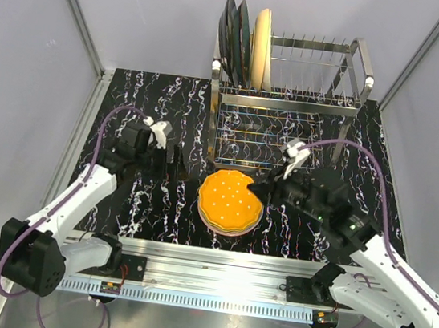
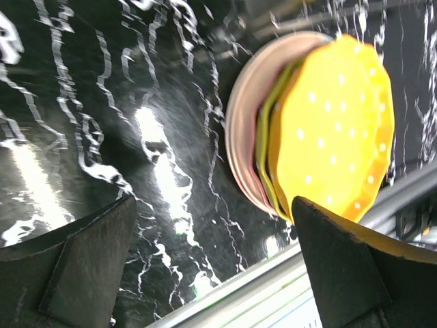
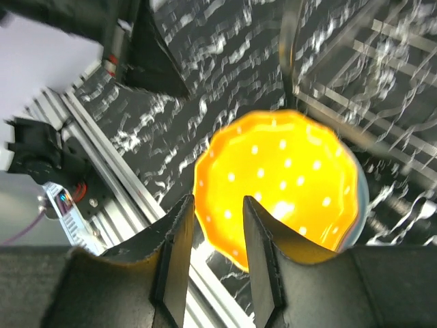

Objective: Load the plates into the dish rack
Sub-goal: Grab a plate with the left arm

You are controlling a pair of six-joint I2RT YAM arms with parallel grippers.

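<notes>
Black marbled table (image 1: 157, 204): I see the orange plate (image 1: 231, 198) topping the stack (image 2: 239, 137) mid-frame, below the dish rack (image 1: 292, 101). My right gripper (image 3: 217, 205) is half-closed in the air well above the plate, and holds nothing. The left gripper (image 2: 212, 225) is wide open and empty.

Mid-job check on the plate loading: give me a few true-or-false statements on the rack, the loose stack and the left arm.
1. More than three plates stand in the dish rack: dark ones, and cream beside them. True.
2. They stand at the rack's right end. False: they are at its left end.
3. A pink plate lies low in the stack in front of the rack. True.
4. The top plate of that stack is green. False: it is the orange plate with white dots.
5. The left gripper is wide open, with nothing between its fingers. True.
</notes>
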